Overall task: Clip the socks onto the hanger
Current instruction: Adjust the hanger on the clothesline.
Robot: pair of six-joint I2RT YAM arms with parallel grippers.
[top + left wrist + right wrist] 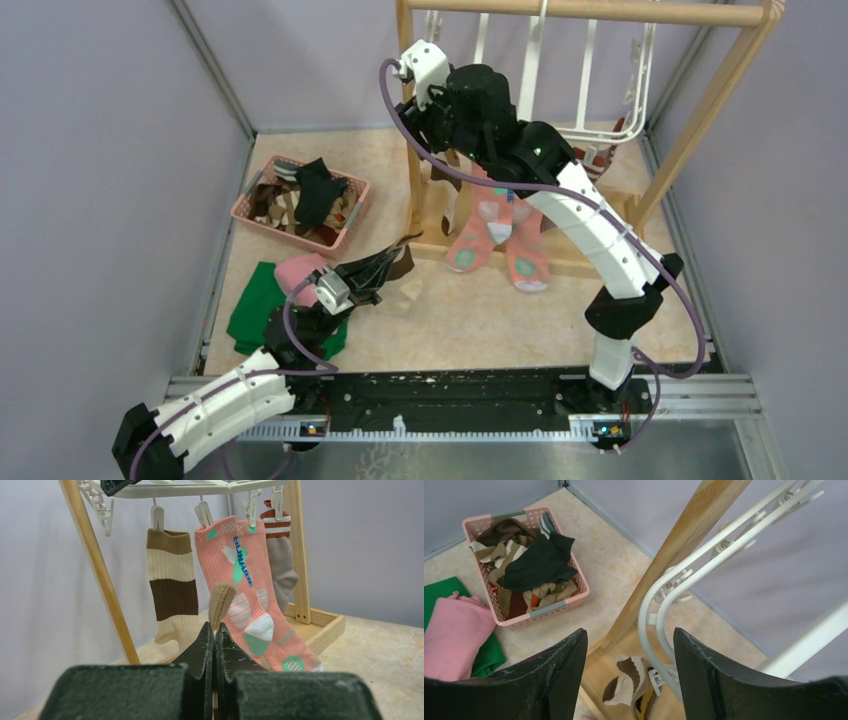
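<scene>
The white hanger (592, 130) hangs from the wooden stand. Four socks are clipped to it: a brown-cream striped one (172, 585), two salmon pink ones (240, 580) and a grey-brown one with a red-white cuff (278, 555). My left gripper (216, 630) is shut on the tan cuff of a brown-cream sock (221, 602) and holds it over the table (400, 280), in front of the stand. My right gripper (630, 640) is open and empty above the hanger's left rim (659, 600), over the clipped striped sock (634, 680).
A pink basket (255, 180) with several loose socks, a dark one on top, stands at the back left. A green cloth (255, 310) and a pink cloth (300, 272) lie beside my left arm. The wooden frame stand (700, 110) fills the back right.
</scene>
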